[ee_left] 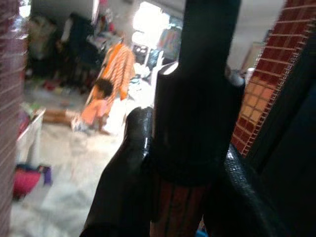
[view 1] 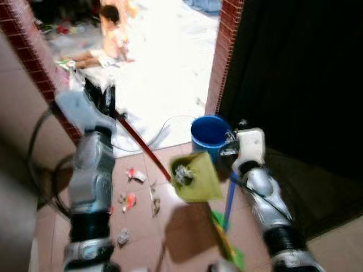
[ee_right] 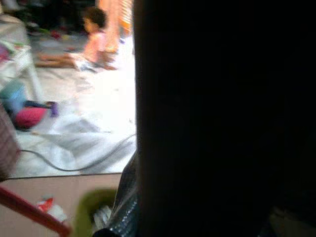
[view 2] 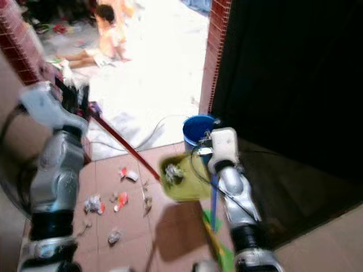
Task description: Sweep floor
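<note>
A yellow-green dustpan (view 1: 195,177) hangs tilted above the tiled floor with grey scraps lying in it. Its long red handle (view 1: 144,148) slopes up to my left gripper (view 1: 106,102), which is shut on it; in the left wrist view the black fingers (ee_left: 123,187) wrap the handle (ee_left: 180,207) just below its black cap. My right gripper (view 1: 229,148) is raised beside the dustpan and shut on a blue broom handle (view 1: 228,201), which drops to green bristles (view 1: 227,241) on the floor. Several bits of red and white litter (view 1: 129,201) lie on the tiles under my left arm.
A blue bucket (view 1: 209,131) stands just behind the dustpan at the foot of a brick pillar (view 1: 224,56). A dark opening (view 1: 295,79) is at the right, a brick wall (view 1: 28,51) at the left. Cables (view 1: 164,127) cross the pale floor beyond, where a person (view 1: 113,34) sits.
</note>
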`<state>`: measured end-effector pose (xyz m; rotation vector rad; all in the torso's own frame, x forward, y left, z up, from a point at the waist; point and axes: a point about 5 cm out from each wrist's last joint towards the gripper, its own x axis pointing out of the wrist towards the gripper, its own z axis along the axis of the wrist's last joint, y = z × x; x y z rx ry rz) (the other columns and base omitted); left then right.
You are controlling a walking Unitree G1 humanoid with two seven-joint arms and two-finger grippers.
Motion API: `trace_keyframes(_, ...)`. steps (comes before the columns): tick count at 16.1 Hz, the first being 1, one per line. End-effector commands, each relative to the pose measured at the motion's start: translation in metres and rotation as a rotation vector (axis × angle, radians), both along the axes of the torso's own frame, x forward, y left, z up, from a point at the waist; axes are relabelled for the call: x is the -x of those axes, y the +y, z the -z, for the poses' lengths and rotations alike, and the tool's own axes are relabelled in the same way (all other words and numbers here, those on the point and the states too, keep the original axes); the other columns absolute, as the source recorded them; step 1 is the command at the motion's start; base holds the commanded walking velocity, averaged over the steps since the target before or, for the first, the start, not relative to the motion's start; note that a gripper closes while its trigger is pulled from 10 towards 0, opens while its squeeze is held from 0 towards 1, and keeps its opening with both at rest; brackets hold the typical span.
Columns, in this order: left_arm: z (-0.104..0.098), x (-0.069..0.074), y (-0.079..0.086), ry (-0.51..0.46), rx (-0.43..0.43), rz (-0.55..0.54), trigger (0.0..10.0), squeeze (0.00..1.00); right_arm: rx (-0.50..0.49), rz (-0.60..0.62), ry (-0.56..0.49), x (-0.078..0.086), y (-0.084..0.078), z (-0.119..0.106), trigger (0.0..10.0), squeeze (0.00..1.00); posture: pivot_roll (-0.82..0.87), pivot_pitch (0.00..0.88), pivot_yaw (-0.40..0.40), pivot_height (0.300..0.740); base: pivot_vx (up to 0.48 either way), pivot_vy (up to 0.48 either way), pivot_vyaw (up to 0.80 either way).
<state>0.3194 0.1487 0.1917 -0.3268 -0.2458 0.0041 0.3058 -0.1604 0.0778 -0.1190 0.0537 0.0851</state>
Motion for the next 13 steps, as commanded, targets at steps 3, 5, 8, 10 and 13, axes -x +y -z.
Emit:
trace_keyframes(3, -0.023, -0.001, 0.007, -0.101, 0.044, -0.028, 10.0, 0.00, 0.016, -0.024, -0.007, -0.002, 0.006, -0.003, 10.0, 0.00, -0.01, 0.000, 0.025, 0.740, 0.398, 0.192, 0.00)
trace_keyframes(5, -0.025, -0.003, 0.007, -0.103, 0.039, -0.039, 10.0, 0.00, 0.016, -0.029, -0.006, -0.003, 0.006, -0.003, 10.0, 0.00, -0.01, 0.000, 0.024, 0.740, 0.480, 0.000, 0.00)
trace_keyframes(8, -0.031, -0.005, -0.004, -0.118, 0.013, -0.013, 10.0, 0.00, 0.017, -0.032, -0.007, -0.003, 0.007, -0.002, 10.0, 0.00, -0.01, 0.000, 0.027, 0.740, 0.480, 0.000, 0.00)
trace_keyframes(10, -0.033, -0.005, -0.005, -0.129, 0.017, -0.021, 10.0, 0.00, 0.017, -0.033, -0.006, -0.003, 0.008, -0.002, 10.0, 0.00, -0.01, 0.000, 0.029, 0.740, 0.476, 0.000, 0.00)
trace_keyframes(13, -0.035, -0.005, -0.003, -0.134, 0.018, -0.052, 10.0, 0.00, 0.015, -0.039, -0.003, -0.002, 0.011, -0.001, 10.0, 0.00, -0.01, 0.000, 0.031, 0.740, 0.469, 0.000, 0.00)
